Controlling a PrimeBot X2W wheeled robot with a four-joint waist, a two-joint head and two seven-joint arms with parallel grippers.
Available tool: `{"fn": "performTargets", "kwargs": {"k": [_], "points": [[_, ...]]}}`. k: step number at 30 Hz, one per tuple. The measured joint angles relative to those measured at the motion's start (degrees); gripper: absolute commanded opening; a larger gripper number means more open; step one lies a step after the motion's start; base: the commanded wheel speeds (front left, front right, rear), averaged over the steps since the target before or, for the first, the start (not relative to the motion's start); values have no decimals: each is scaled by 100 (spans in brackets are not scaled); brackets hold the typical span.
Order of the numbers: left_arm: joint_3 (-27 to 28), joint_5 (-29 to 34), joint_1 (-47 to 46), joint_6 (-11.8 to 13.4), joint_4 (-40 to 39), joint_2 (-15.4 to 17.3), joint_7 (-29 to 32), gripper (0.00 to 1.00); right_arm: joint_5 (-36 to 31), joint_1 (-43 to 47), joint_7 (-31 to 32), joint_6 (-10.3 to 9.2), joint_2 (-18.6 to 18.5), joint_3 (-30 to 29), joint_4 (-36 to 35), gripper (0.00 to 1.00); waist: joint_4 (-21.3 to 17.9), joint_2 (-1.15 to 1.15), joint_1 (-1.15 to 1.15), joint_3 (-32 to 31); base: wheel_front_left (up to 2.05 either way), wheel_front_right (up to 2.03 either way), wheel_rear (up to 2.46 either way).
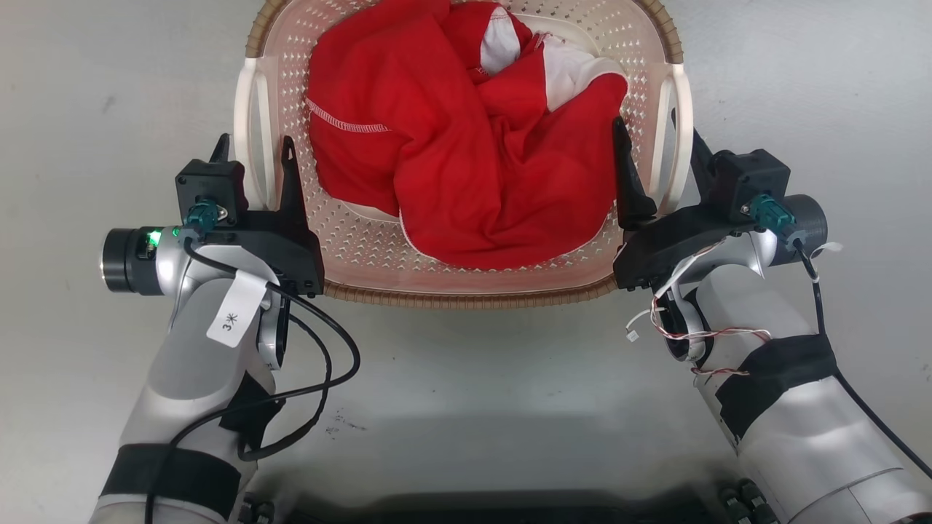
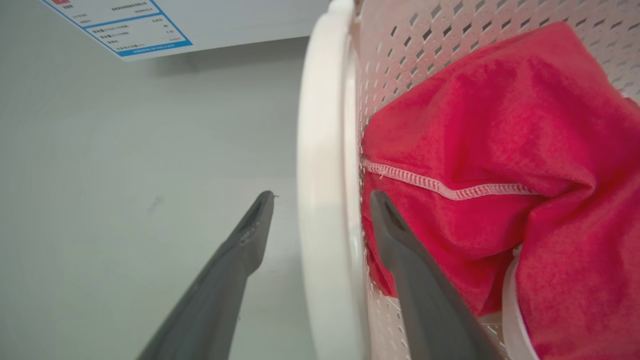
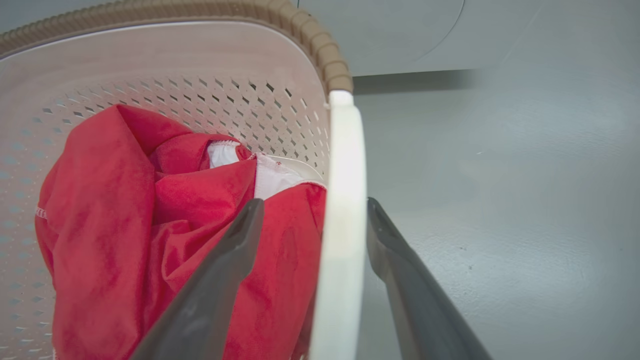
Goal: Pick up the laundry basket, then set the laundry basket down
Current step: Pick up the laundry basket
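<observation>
Left gripper [image 1: 254, 149]: jaws spread and straddling the white left handle [image 1: 251, 109] of the laundry basket [image 1: 466, 295], pinching nothing. In the left wrist view the outer finger [image 2: 250, 235] stands clear of that handle [image 2: 320, 175] over bare floor [image 2: 125, 175], while the inner finger [image 2: 400, 245] sits inside the perforated wall, just beside the red garment [image 2: 500, 150]. The basket lies centred before the robot between both arms, apparently resting on the grey floor [image 1: 466, 378], though contact underneath cannot be confirmed. The garment [image 1: 466, 160] is heaped inside, below the brown rim. Right gripper [image 1: 648, 127]: likewise spread astride the right handle [image 1: 681, 131]. The right wrist view shows its inner finger [image 3: 235, 240] over the cloth and its outer finger [image 3: 395, 250] close against the handle [image 3: 342, 200], with no squeeze evident. Assessment: this reads as the grasp stage, neither handle yet secured. Recommended practice: close both sides together so the basket is not pushed sideways. Clamp on the handle and wall alone, keeping the cloth out from under the inner fingers. Confirm a firm hold on each side before raising. Then lift both arms at an even rate to keep the rim level and the load from shifting.
</observation>
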Motion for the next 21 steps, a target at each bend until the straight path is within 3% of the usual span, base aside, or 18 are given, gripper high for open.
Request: {"fn": "performTargets", "kwargs": {"k": [5,7,8,9,10,11,12,14,21], "points": [[-64,4,-124,-42,213,-2,-16,98,119,-92,0,-25,0,100,122,100,-9,0,0,-2,0,0,0],[-74,4,-147,-42,250,-3,-16,84,144,-100,0,-44,0,120,148,100,-11,0,0,-4,0,0,0],[-102,4,-194,-44,305,-3,-24,55,192,-110,0,-67,-1,154,204,100,-17,0,0,-9,0,0,0],[-125,5,-211,-46,338,-3,-34,42,230,-120,0,-68,0,168,226,100,-20,0,0,-12,0,0,0],[-153,11,-227,-48,381,-4,-34,28,280,-135,0,-69,0,186,246,85,-23,0,0,-15,0,0,0],[-177,13,-243,-92,416,-12,-35,5,337,-160,0,-74,0,204,269,66,-26,0,0,-19,0,0,0],[-191,13,-262,-91,454,-25,-36,0,379,-185,0,-74,0,220,291,45,-28,0,0,-24,0,0,0],[-209,12,-289,-159,530,-25,-42,0,444,-207,0,-76,0,247,350,0,-32,0,0,-39,0,0,0],[-392,-182,-276,-156,784,-57,-66,0,754,-203,2,-167,-5,450,646,0,-40,0,0,-211,0,0,0]]}}
